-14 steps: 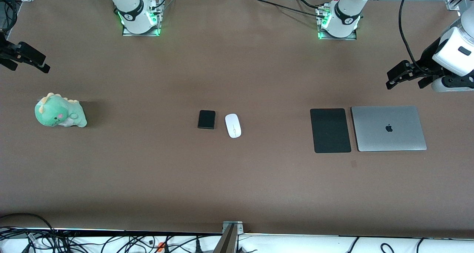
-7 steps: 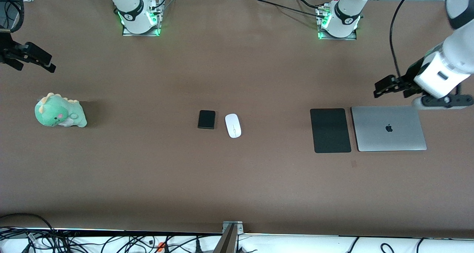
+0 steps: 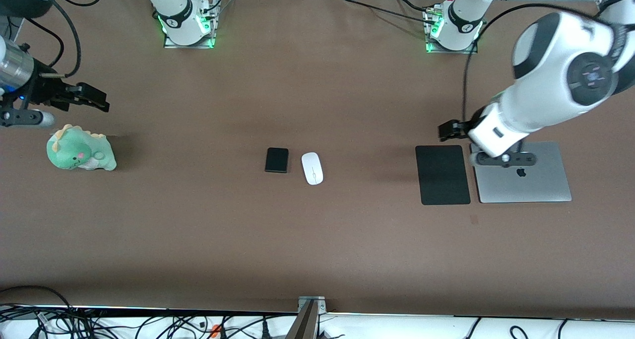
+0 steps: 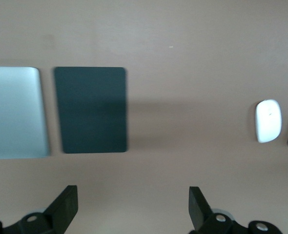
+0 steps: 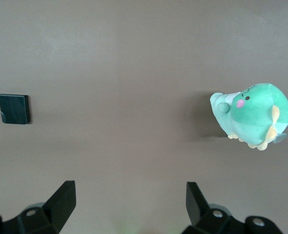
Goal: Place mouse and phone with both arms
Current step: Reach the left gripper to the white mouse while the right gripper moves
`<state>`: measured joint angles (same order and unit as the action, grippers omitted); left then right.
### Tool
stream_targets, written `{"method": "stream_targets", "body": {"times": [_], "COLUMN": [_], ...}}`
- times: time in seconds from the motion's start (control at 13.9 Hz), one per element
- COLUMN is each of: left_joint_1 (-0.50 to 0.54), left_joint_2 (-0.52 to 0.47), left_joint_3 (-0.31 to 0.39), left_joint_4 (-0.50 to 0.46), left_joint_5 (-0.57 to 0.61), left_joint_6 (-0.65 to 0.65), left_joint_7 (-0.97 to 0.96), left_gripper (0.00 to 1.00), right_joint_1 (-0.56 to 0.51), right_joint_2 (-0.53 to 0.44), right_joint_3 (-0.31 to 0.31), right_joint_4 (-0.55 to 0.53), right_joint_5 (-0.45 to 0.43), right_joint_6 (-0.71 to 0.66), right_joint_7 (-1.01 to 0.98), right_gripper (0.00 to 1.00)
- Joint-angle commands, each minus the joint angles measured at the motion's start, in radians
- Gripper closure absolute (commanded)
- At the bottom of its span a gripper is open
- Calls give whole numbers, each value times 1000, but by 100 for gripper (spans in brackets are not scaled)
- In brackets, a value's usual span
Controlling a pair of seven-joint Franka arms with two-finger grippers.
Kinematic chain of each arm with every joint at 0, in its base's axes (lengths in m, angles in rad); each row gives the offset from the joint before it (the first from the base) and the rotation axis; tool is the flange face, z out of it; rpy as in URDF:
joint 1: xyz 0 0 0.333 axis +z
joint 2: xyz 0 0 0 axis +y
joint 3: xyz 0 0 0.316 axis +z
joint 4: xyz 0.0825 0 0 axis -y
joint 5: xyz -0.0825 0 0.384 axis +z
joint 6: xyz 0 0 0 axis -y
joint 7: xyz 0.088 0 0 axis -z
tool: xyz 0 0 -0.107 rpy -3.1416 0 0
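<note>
I am seeing the mouse [image 3: 312, 168] and the phone [image 3: 277, 160] lying side by side near the middle of the worktop [image 3: 317, 239], just apart from each other, the phone toward the right arm's end. Neither one is being touched.

I am holding the left hand [image 3: 449, 130] in the air over bare worktop just beside the mouse pad's [image 3: 442, 174] edge that is farther from the front camera. Its fingers [image 4: 66, 207] are standing wide apart in the left wrist view, with nothing between them. The closed silver laptop [image 3: 526, 180] is lying just beside the pad, toward the worktop's edge at the left arm's end.

I am holding the right hand [image 3: 92, 101] in the air near the worktop's edge at the right arm's end, over bare surface close to the green plush dinosaur [image 3: 79, 153]. Its fingers [image 5: 63, 200] are also spread wide and gripping nothing, and the right wrist view is showing the phone well apart from the plush
</note>
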<state>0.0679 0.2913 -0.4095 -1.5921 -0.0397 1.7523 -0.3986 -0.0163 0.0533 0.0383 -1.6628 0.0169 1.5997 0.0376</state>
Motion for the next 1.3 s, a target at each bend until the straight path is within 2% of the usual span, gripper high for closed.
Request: {"method": "stream_targets", "body": {"times": [0.0, 0.29, 0.58, 0.72, 0.94, 1.08, 1.22], "left_joint_1": [-115, -265, -373, -475, -659, -720, -724], "left_joint_2": [106, 280, 440, 500, 607, 701, 746], "left_joint_3": [8, 18, 34, 87, 225, 276, 279], "left_joint_4": [29, 56, 200, 265, 384, 489, 518], "left_joint_5": [-3, -2, 87, 118, 115, 115, 113], "left_joint_6": [108, 346, 366, 366, 368, 371, 424], "left_joint_7": [-185, -382, -508, -574, -690, -746, -755], "left_gripper": [0, 0, 0, 0, 0, 0, 0], "right_joint_1": [25, 30, 35, 45, 99, 125, 150], "right_joint_2": [29, 68, 102, 115, 152, 172, 184], "right_joint_3": [3, 3, 2, 3, 3, 3, 2], "right_joint_4": [8, 6, -20, -43, -43, -43, -43], "right_joint_5": [0, 2, 3, 3, 2, 2, 2], "right_joint_6": [8, 37, 101, 140, 167, 186, 201], "right_joint_7": [15, 15, 19, 114, 217, 263, 303], "right_gripper": [0, 0, 0, 0, 0, 0, 0]}}
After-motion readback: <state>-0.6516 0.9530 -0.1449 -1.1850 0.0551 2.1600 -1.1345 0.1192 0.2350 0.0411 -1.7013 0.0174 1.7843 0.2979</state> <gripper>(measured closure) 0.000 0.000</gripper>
